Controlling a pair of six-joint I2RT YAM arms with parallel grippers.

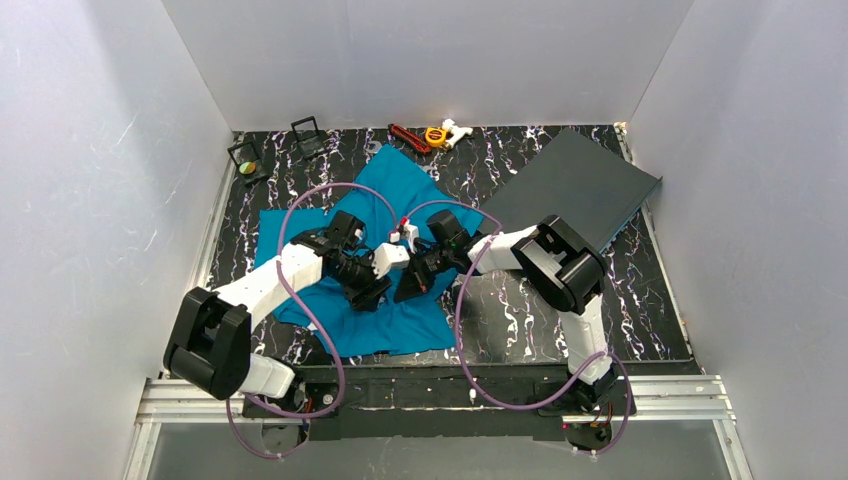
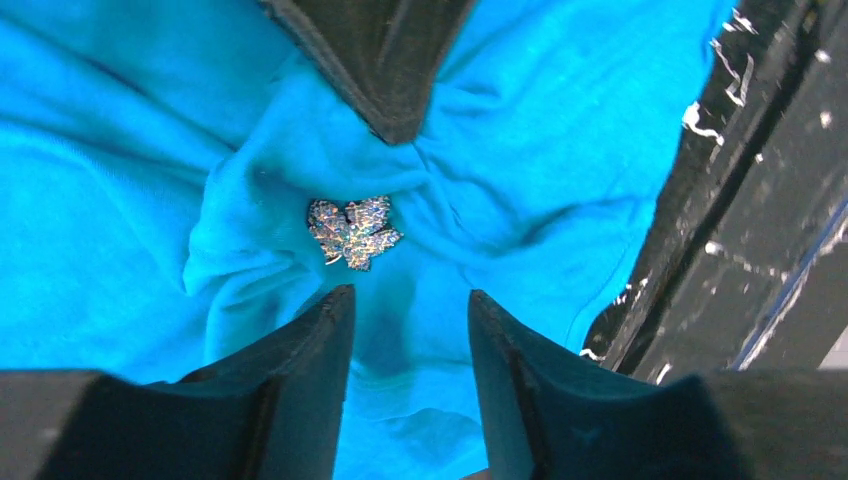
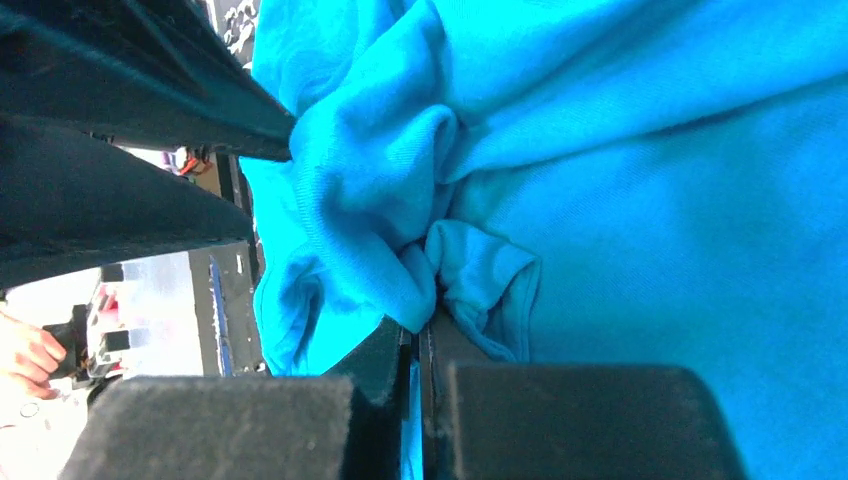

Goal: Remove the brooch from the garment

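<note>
The garment (image 1: 400, 190), a teal-blue T-shirt, lies rumpled on the middle of the table. In the left wrist view the brooch (image 2: 352, 231), a small glittery silver leaf shape, is pinned to a bunched part of the garment (image 2: 130, 150). My left gripper (image 2: 410, 297) is open just short of it, with only cloth under the gap. Beyond the brooch, my right gripper (image 3: 418, 330) is shut on a fold of the garment (image 3: 650, 200). From above, the left gripper (image 1: 375, 290) and right gripper (image 1: 410, 285) meet tip to tip and hide the brooch.
A flat dark grey board (image 1: 575, 190) lies at the back right, its corner near the right arm. Along the back wall are a red-and-black cutter (image 1: 408, 137), a yellow tape measure (image 1: 435, 135) and two small black stands (image 1: 245, 158). The table top (image 1: 640, 300) is black marbled.
</note>
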